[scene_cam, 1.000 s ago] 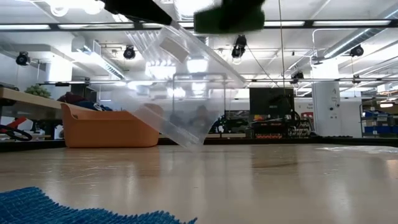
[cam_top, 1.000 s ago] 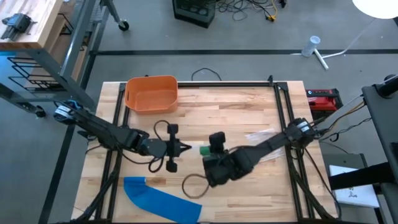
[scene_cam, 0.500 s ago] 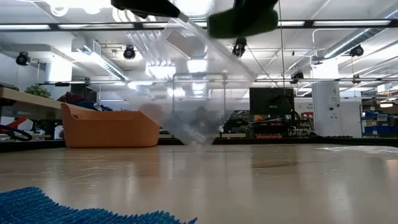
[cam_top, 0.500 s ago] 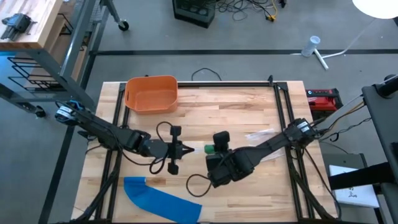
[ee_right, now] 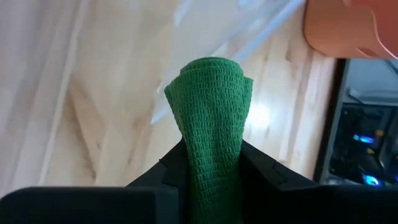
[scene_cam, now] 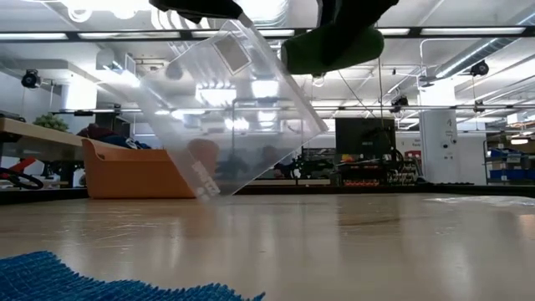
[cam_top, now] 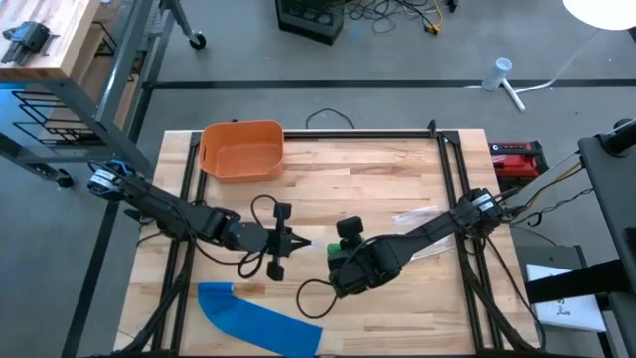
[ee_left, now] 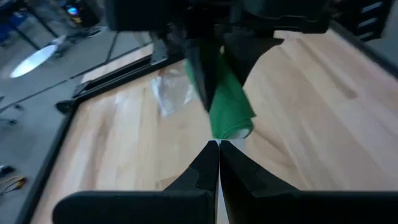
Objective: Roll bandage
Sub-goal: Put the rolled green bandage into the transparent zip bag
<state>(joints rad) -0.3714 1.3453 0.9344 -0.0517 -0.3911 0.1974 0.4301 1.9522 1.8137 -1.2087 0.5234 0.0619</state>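
Observation:
My left gripper point(cam_top: 298, 242) is shut at mid-table on a clear plastic bag point(scene_cam: 234, 109), which hangs below it in the low view. Whether the bag's lower corner point(scene_cam: 205, 191) touches the table I cannot tell. Just to its right, my right gripper point(cam_top: 345, 244) is shut on a green bandage roll point(ee_right: 208, 99), held in the air close in front of the left fingertips point(ee_left: 219, 146). A blue bandage point(cam_top: 258, 318) lies spread flat near the table's front edge. My left gripper pinches the clear bag's upper edge point(scene_cam: 219, 18) between its two shut fingers, coming almost level from the table's left. The bag hangs tilted below the fingers; one layer or several, I cannot tell. My right gripper pinches the green roll's upper part between its two fingers, slanting down from the table's right. The roll sticks out past the fingertips, along the fingers, and is lifted clear of the table.
An orange bin point(cam_top: 241, 149) stands at the far left. A second clear wrapper point(cam_top: 417, 219) lies on the wood under the right arm. Black frame rails point(cam_top: 452, 189) run along the table's sides.
My right gripper has tipped further down and carried the green roll slightly lower and toward the table's right. The clear bag has swung under my left gripper: its upper edge stayed pinched while its lower end went toward the table's left.

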